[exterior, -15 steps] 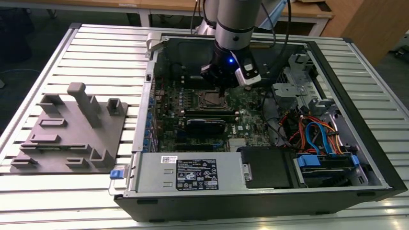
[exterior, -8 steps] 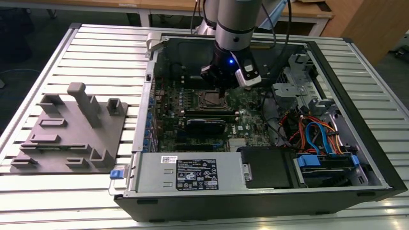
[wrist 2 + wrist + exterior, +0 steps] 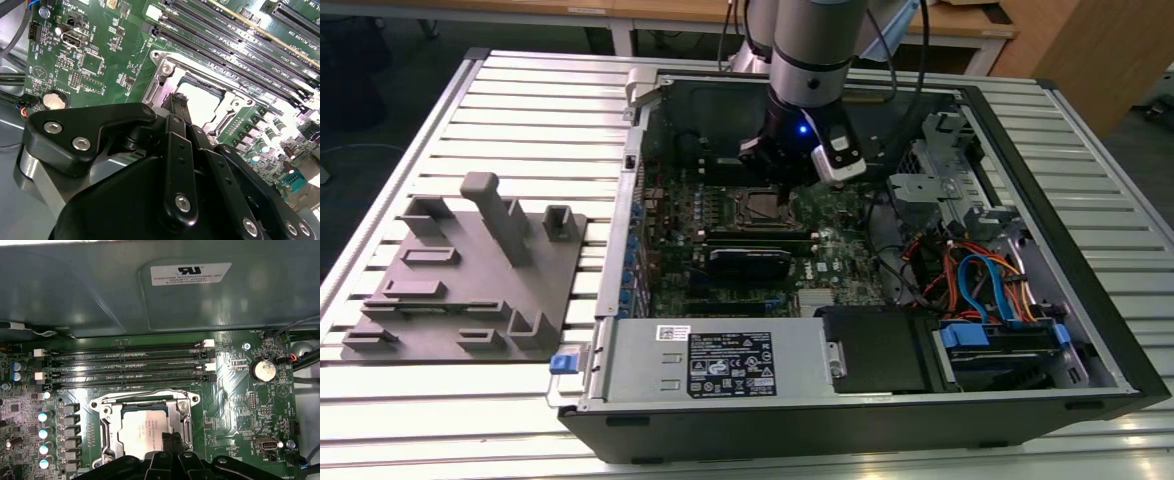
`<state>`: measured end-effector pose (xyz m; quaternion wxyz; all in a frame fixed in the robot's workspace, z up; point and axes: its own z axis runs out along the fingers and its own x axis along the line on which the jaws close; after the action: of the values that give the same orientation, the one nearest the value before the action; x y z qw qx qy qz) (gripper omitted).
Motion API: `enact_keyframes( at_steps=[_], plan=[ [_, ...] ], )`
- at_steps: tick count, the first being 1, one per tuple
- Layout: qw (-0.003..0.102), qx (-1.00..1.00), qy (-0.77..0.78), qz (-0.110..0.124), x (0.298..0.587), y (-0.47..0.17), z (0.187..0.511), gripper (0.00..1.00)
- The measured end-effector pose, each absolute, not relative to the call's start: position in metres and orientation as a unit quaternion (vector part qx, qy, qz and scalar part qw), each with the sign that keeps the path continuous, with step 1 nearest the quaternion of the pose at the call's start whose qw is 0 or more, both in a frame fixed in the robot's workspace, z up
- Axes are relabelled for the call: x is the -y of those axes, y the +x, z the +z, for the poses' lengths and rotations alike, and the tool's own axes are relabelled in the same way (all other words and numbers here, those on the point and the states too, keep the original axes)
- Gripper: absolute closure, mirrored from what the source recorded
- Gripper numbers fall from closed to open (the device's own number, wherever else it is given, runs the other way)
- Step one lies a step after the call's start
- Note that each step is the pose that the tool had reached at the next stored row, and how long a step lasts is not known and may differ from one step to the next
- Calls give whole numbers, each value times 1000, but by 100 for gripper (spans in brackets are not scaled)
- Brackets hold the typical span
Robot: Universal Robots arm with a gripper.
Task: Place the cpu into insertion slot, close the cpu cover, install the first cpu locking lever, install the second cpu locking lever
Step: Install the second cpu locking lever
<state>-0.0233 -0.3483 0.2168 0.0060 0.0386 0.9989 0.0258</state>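
- I have the gripper (image 3: 781, 180) down inside the open computer case (image 3: 1067, 330), hanging over the motherboard (image 3: 841, 250) right above the socket area in the exterior view.
- In the first wrist view the fingertips (image 3: 170, 440) come to a point together over the near edge of the socket; in the second wrist view the fingers (image 3: 181, 107) look pressed close, with nothing between them that I can make out.
- The cpu (image 3: 145, 427) lies flat in the insertion slot (image 3: 107, 432), its silver-grey top facing up; in the second wrist view I see it (image 3: 200, 100) just past the fingertips.
- The cpu cover (image 3: 177, 415) frames the chip, lying down over it with the metal top showing through the cut-out centre.
- I cannot tell whether the locking levers are latched; the gripper body hides the near side of the socket.
- The long black memory slots (image 3: 125, 367) run just beside the socket, between it and the case wall.
- A round coin battery (image 3: 263, 370) sits on the green board, near the end of the memory slots.
- Out on the slatted table (image 3: 520, 90), at the exterior view's left, a grey fixture tray (image 3: 467, 280) sits well apart from the case.
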Motion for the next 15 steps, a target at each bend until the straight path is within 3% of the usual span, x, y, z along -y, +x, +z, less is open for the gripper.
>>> enact_keyframes(
  at_steps=[15],
  plan=[
    [5, -999, 39, 25, 354, -23, 226, 89]
  ],
)
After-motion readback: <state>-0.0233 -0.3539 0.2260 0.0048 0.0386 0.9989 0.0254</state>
